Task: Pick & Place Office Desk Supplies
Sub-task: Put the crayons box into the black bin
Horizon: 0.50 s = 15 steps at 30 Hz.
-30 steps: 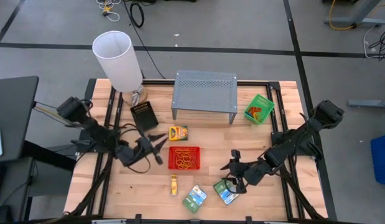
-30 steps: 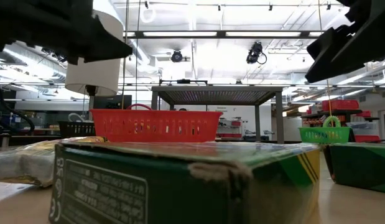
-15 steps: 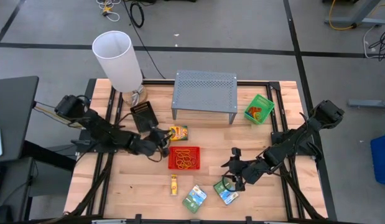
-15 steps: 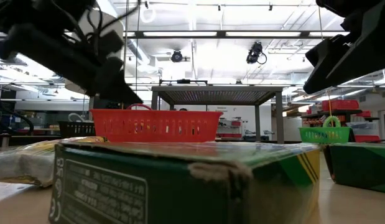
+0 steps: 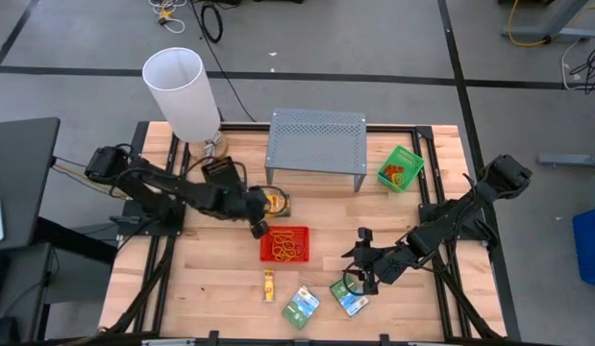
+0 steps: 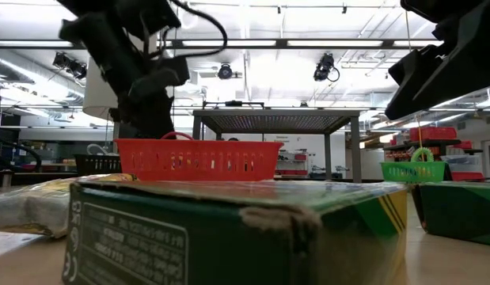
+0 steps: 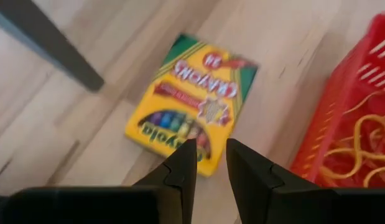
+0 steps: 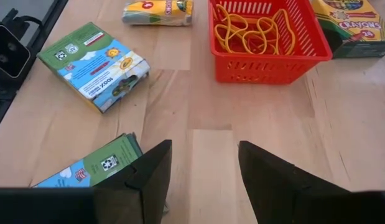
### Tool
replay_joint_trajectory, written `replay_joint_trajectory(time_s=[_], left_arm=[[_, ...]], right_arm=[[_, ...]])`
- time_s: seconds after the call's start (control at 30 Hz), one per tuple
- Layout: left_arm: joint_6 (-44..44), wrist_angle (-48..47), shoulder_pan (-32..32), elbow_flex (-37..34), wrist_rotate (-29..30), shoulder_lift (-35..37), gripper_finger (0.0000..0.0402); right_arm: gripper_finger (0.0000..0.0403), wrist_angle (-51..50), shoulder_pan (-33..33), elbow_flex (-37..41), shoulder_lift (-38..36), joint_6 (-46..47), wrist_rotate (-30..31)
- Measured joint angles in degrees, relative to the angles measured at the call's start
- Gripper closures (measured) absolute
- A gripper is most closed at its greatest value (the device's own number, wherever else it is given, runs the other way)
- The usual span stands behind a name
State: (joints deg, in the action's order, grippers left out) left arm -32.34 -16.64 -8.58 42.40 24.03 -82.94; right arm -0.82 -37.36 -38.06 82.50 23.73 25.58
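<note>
The yellow-green crayon box [image 5: 275, 204] lies flat on the table beyond the red mesh tray [image 5: 285, 244], which holds orange rubber bands [image 8: 254, 28]. My left gripper [image 5: 260, 228] hovers tipped down over the crayon box's [image 7: 192, 99] near edge; its fingers [image 7: 209, 149] stand narrowly open with nothing between them. My right gripper [image 5: 357, 258] hangs open over bare table [image 8: 204, 152], beside two green-blue packets [image 8: 92, 65] [image 8: 92, 165]. A green mesh tray [image 5: 401, 168] stands at the far right. The black box [image 5: 223, 176] is partly hidden by my left arm.
The grey perforated stand [image 5: 316, 144] stands at the far edge behind the crayon box. A tall white lampshade [image 5: 182, 91] rises at the far left. A small yellow packet [image 5: 269, 285] and a green packet [image 5: 301, 306] lie near the front edge.
My left gripper has come down by the crayon box beside the red tray. It has tipped from nearly level to pointing down. Nothing on the table has shifted.
</note>
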Motion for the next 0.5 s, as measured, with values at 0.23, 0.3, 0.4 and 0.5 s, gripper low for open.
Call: replay_joint_trajectory(time_s=[0.23,0.3,0.4,0.5], left_arm=[[-2.3,-3.4,5.7,0.5,-9.7,0.0,0.0309],[-4.6,-3.3,6.9,0.5,-11.8,0.0,0.0308],[-8.0,-3.3,8.5,0.5,-14.0,0.0,0.0307],[-10.6,-3.2,9.9,0.5,-16.1,0.0,0.0307]], right_arm=[[0.0208,0.0,0.0,0.0,0.0,0.0,-0.2],[0.0208,0.0,0.0,0.0,0.0,0.0,-0.2],[0.0208,0.0,0.0,0.0,0.0,-0.2,-0.3],[0.0208,0.0,0.0,0.0,0.0,-0.5,-0.3]])
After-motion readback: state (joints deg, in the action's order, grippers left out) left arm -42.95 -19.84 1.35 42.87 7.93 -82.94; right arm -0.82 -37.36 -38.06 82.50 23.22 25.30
